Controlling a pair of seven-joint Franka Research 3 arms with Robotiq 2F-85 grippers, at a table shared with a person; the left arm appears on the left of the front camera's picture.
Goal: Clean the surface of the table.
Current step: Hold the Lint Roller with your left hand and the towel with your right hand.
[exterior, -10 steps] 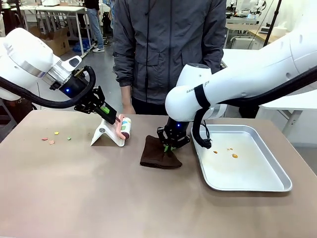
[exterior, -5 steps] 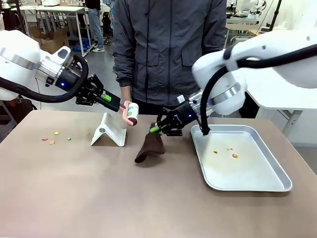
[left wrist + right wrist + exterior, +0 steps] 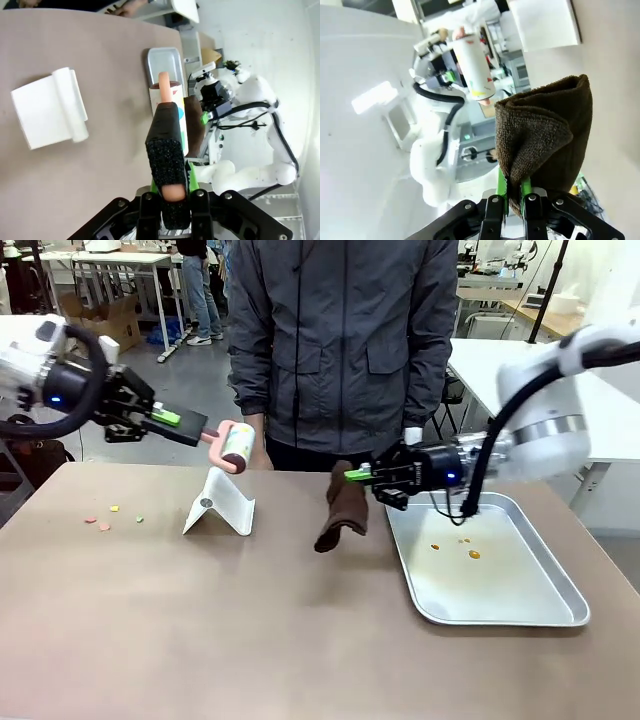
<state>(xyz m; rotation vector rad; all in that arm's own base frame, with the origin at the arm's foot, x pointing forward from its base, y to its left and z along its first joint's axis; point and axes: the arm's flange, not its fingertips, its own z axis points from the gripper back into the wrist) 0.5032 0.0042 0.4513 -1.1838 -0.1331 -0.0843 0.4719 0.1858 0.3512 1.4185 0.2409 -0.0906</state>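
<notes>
Across the front view the big brown table [image 3: 300, 640] runs from the near edge up to the person standing at the far side, and most of its top is bare. A few coloured crumbs [image 3: 103, 522] sit near its left edge, well apart from the rest. A white folded stand [image 3: 225, 508] is off to their right, and a metal tray [image 3: 500, 592] lies on the right part with some orange bits in it.

Left gripper [image 3: 190, 428] is clamped on the pink handle of a lint roller [image 3: 237, 445], held in the air above the stand, clear of the top. Right gripper [image 3: 354, 476] is pinched tight on one end of a brown cloth [image 3: 345, 515], which hangs limp beside the tray. Its low end is near the top, can't tell if it touches.

My read on handling: the table is heavy and stiff and won't budge. The top looks smooth and matte, so the cloth should slide and the crumbs should shift easily. Nothing on it to grab, I work it through the tools, so press light and flat, roller face down on the crumbs. Risk is flicking them off the edge. The left patch looks not yet cleaned
</notes>
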